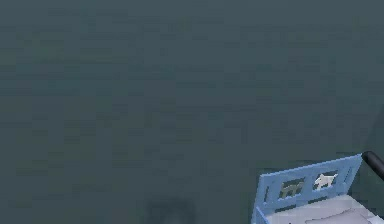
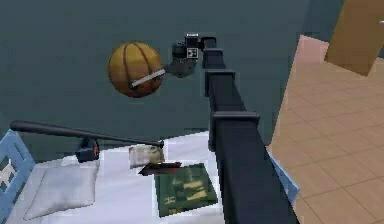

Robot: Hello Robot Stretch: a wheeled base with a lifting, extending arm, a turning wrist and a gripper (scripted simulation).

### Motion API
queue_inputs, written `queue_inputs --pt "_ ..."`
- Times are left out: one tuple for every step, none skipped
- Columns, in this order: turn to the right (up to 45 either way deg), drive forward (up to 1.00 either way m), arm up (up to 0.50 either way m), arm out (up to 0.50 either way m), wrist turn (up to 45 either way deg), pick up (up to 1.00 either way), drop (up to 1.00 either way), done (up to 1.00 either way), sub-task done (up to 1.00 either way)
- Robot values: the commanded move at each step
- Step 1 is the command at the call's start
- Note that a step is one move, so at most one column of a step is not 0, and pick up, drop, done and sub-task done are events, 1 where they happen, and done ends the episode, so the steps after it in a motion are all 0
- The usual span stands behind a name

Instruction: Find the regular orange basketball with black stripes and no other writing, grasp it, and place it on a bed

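Basketball point(image 2: 132, 66) was held at the gripper's point(image 2: 152, 77) far end, clear of all surfaces. Below the gripper a bed point(image 2: 122, 196) was seen, bearing bat point(image 2: 70, 132), pillow point(image 2: 60, 187) and book point(image 2: 185, 188).

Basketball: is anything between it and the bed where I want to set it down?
The bat lies between them. The basketball hangs at the gripper; a bat, pillow and book take up part of the bed.

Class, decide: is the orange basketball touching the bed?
Apart. In the arm side view the basketball hangs at the far end of the gripper, with dark wall showing between it and the bed below.
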Motion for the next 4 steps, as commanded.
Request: queue_inputs --pt "0.0 0.0 -0.4 0.0 0.0 0.0 0.0 0.0 0.0" --pt "0.0 0.0 -0.32 0.0 0.0 0.0 0.0 0.0 0.0" --pt "0.0 0.0 0.0 0.0 0.0 0.0 1.0 0.0 0.0" --pt "0.0 0.0 0.1 0.0 0.0 0.0 0.0 0.0 0.0"
